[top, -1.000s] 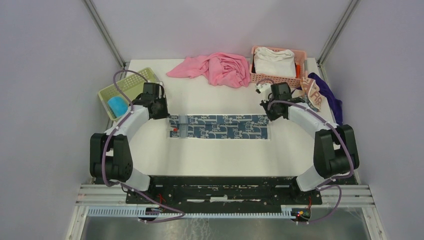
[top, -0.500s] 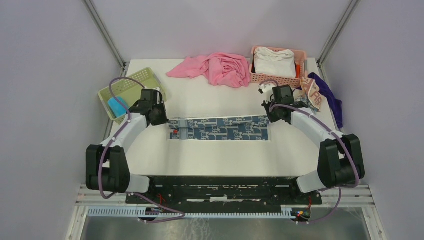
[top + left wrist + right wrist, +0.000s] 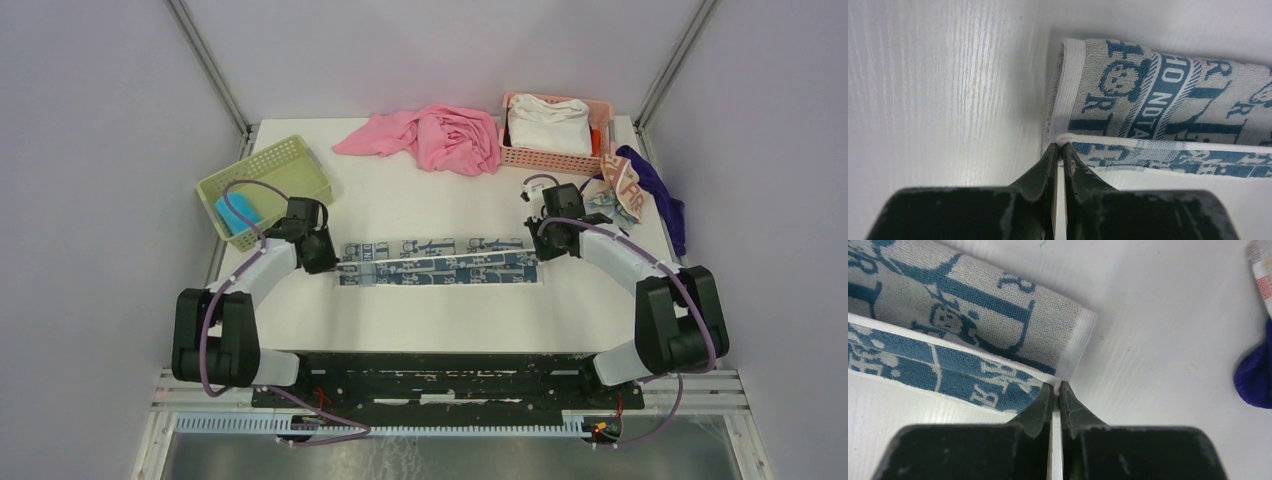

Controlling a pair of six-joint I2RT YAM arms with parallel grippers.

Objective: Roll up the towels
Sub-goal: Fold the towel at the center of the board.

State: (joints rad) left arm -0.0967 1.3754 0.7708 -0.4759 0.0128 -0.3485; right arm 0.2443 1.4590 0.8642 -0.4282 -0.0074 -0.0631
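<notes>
Top view: the printed towel point(image 3: 440, 262) lies flat on the white surface point(image 3: 430, 320) at mid-frame as a long narrow strip running left to right, folded lengthwise. Its upper band shows the paler side and its lower band the darker blue side. The left tool point(image 3: 325, 262) sits at the strip's left end and the right tool point(image 3: 545, 245) at its right end, both arms reaching in low from the bottom corners. Left wrist view: the jaws of the left tool point(image 3: 1060, 146) stand almost together with only a thin slit between them, and the white hem corner of the towel point(image 3: 1168, 95) is nipped at their tips. Right wrist view: the same holds for the right tool point(image 3: 1055, 386), jaws nearly closed with the towel's point(image 3: 973, 310) hem corner caught at the tips. How firm either grip is cannot be told. The plain blue towel point(image 3: 237, 212) sits in the green basket point(image 3: 275, 165) at left of the frame. The cream towel with orange lettering point(image 3: 625, 190) lies bunched at the right edge of the surface, touching a purple cloth point(image 3: 660, 195). A pink cloth point(image 3: 440, 135) is heaped at upper centre, and just to its right a pink basket point(image 3: 555, 160) holds a white cloth point(image 3: 548, 120).
</notes>
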